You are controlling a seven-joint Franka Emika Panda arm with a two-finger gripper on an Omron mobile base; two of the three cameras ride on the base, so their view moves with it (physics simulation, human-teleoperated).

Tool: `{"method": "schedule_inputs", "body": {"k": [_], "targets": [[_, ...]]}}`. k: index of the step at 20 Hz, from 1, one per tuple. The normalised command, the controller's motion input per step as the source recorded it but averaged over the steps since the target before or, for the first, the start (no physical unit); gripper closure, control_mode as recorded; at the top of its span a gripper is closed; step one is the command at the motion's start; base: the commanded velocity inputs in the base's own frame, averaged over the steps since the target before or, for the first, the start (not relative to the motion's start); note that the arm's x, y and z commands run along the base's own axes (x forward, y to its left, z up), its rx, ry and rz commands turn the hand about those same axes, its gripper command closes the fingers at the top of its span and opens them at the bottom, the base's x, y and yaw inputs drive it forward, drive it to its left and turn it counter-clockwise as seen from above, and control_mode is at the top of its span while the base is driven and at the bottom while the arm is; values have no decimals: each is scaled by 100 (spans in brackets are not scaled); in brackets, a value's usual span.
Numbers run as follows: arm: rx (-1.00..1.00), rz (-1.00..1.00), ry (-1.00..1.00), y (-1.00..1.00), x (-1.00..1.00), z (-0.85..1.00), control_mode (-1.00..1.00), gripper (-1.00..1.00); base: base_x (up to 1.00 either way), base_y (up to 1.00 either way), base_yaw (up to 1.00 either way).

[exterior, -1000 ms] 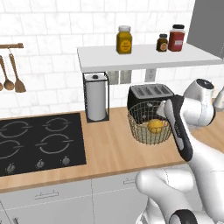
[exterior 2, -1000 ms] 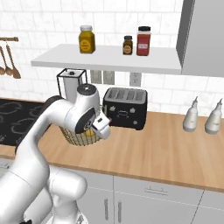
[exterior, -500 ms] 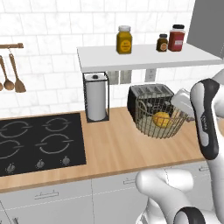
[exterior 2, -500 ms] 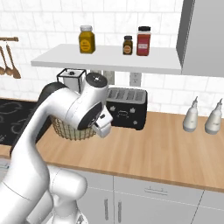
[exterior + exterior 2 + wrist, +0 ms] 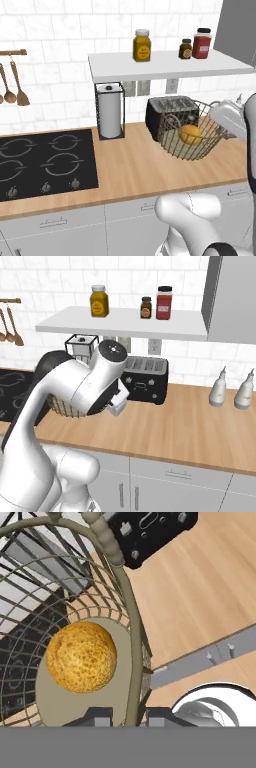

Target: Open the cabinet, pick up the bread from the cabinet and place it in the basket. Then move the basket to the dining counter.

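Note:
The round wire basket (image 5: 196,141) hangs tilted above the wooden worktop, in front of the toaster. The yellow-orange bread (image 5: 190,134) lies inside it. My gripper (image 5: 218,125) is shut on the basket's right rim. In the hand view the two fingertips (image 5: 98,715) pinch the rim wire (image 5: 131,662) and the bread (image 5: 82,656) rests on the basket floor. From the right, my arm hides most of the basket (image 5: 64,406). The dark grey cabinet (image 5: 232,298) is at the upper right. The dining counter is out of view.
A black toaster (image 5: 170,114) stands just behind the basket, with a paper towel holder (image 5: 110,112) to its left. The black hob (image 5: 42,162) fills the left worktop. A shelf (image 5: 160,64) with jars hangs above. Two white bottles (image 5: 219,388) stand at the right.
The basket with the bread has been lifted off the worktop and carried to the right, tilting as it goes. The arm has swung right with it.

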Motion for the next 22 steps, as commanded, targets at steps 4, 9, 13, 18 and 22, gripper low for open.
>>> {"method": "schedule_inputs", "body": {"k": [4,9,13,18,22], "targets": [[0,0,0,0,0,0,100,100,-66,0,10],[0,0,0,0,0,0,100,100,-67,-67,-14],[0,0,0,0,0,0,100,100,0,-5,-93],[0,0,0,0,0,0,100,100,0,3,-100],[0,0,0,0,0,0,100,100,0,1,-100]]}}
